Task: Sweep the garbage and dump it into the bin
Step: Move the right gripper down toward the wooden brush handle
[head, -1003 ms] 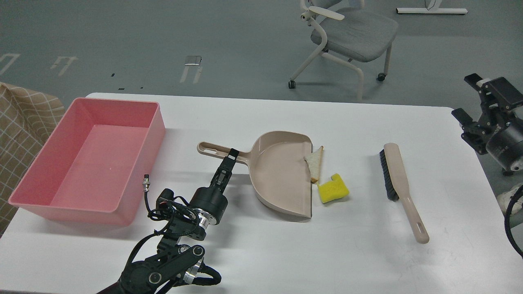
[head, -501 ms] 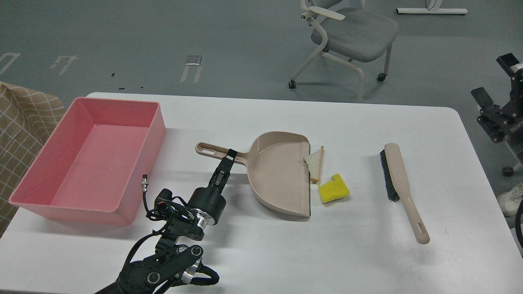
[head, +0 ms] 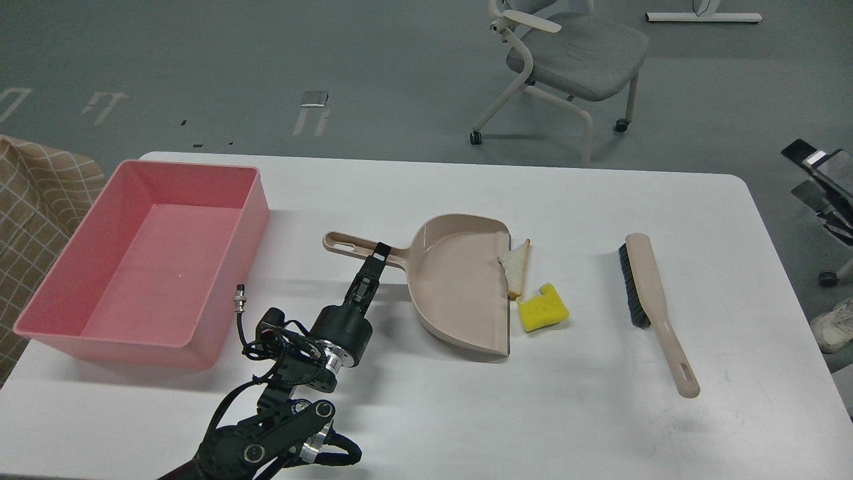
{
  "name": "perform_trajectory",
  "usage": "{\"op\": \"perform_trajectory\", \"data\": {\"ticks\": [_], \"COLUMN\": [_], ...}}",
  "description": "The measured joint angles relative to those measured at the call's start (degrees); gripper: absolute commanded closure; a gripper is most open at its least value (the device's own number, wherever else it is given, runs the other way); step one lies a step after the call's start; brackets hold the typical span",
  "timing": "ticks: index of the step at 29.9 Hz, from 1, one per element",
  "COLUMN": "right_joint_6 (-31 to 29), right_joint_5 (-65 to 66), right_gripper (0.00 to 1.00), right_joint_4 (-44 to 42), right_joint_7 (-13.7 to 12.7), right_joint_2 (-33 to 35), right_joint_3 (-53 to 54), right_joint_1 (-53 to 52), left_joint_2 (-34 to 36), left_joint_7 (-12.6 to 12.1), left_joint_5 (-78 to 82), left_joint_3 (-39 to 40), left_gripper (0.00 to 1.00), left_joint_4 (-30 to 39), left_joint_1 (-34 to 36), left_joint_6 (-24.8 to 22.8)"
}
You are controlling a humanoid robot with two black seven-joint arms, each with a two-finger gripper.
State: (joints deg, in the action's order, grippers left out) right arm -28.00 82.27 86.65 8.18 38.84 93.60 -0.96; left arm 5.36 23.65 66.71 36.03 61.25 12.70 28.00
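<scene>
Your white table (head: 600, 413) carries everything. The pink bin (head: 56, 280), far left, is empty. The beige dustpan (head: 460, 280) has its handle pointing left and its mouth right, nothing fully inside. Your left gripper (head: 377, 256) sits at that handle; you cannot tell whether its jaws are clenched. The brush (head: 656, 313) lies nearer your right gripper (head: 823, 183), state unclear. The bread slice (head: 516, 265) touches the pan's lip; the yellow sponge (head: 543, 308) lies just beside it.

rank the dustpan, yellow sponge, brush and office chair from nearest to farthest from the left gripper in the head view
From the left gripper:
1. Dustpan, its handle right at the fingertips.
2. Yellow sponge, on the table just past the pan's open edge, to the right.
3. Brush, further right on the table.
4. Office chair, on the floor beyond the table.
</scene>
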Motion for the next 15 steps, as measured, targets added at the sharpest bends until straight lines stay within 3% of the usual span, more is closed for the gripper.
{"op": "perform_trajectory", "data": {"ticks": [15], "right_joint_6": [0.0], "right_joint_5": [27.22], "right_gripper": [0.02], "right_joint_4": [-0.94], "right_joint_7": [0.82], "right_joint_2": [3.09], "right_joint_3": [-17.25], "right_joint_1": [-5.93], "left_joint_2": [0.44], "left_joint_7": [0.0], "left_joint_5": [0.0], "left_joint_3": [-0.09], "left_gripper": [0.82], "left_joint_4": [-0.07], "left_joint_1": [0.11], "left_joint_6": [0.0]}}
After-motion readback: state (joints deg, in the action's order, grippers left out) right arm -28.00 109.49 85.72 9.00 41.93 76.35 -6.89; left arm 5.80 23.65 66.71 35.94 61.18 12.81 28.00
